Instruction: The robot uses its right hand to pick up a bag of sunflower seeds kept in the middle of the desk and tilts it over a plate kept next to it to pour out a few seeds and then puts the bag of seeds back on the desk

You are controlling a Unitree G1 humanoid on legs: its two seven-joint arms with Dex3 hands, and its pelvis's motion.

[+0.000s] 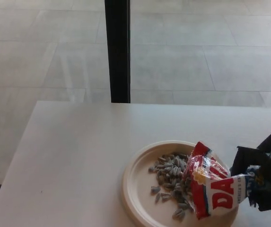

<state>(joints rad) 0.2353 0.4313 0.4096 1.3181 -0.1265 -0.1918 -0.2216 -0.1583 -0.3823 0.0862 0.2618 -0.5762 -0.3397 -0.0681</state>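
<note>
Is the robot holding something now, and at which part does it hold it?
Yes. The right hand holds the seed bag by its closed bottom end, with the open end over the plate.

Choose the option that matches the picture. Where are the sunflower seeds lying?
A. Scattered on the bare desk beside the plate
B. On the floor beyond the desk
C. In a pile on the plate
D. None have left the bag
C: the sunflower seeds lie heaped on the plate, next to the bag that the right hand holds at the plate's right side.
</note>
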